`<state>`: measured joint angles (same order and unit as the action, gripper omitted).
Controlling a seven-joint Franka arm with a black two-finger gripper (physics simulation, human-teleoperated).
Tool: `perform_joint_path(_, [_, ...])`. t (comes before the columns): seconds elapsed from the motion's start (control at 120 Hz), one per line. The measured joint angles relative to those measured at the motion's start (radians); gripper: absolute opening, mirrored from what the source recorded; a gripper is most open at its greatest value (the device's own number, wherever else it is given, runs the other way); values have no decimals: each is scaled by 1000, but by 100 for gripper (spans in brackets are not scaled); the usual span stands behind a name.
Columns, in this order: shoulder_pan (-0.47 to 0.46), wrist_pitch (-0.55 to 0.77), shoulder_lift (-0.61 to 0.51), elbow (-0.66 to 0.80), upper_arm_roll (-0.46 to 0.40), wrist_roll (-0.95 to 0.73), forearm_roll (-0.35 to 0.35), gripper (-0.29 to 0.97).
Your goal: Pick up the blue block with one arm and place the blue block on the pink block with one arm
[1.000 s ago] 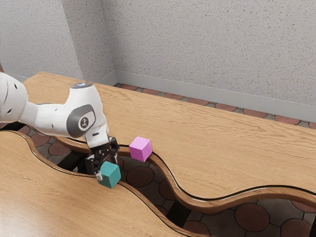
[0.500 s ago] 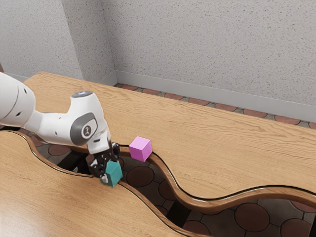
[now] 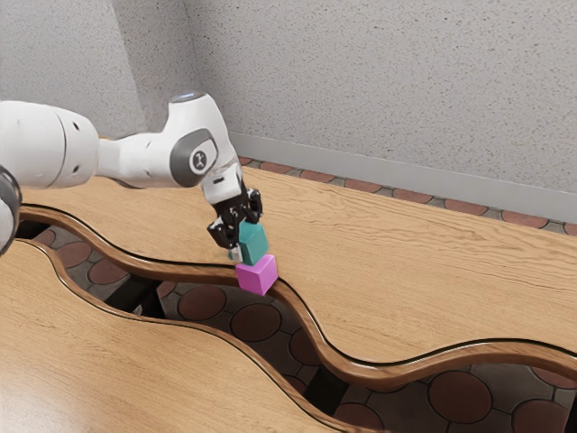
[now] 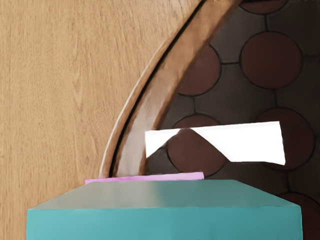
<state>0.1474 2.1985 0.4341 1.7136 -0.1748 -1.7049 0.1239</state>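
While hand [image 3: 240, 233] gripped blue block [image 3: 255, 242], block sat directly above pink block [image 3: 257, 274] at tabletop [image 3: 379, 262] edge; contact uncertain. Judged next: short straight descent, then release.

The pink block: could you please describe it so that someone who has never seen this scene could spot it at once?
Find the wooden table by the grey wall and follow its wavy front edge toward the white arm. The pink block sits right at that edge, directly beneath the blue block in the pincer; it is the only pink thing.
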Motion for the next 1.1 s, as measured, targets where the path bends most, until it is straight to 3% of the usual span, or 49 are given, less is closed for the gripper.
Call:
perform_joint_path(0.275, [-7, -32, 69, -68, 3, 29, -2, 33])
perform_joint_path(0.342, [-6, -37, 78, -73, 5, 33, -3, 42])
perform_joint_path(0.692, [0, -54, 74, -76, 19, 49, -2, 62])
perform_joint_path(0.767, [14, -75, 11, -75, 20, 52, -3, 64])
perform_joint_path(0.842, [36, -134, -123, -64, 20, 56, -3, 65])
perform_joint_path(0.992, [15, -396, -409, -70, 70, 153, -68, 67])
perform_joint_path(1.1, [7, -536, -452, -85, 94, 261, -100, 67])
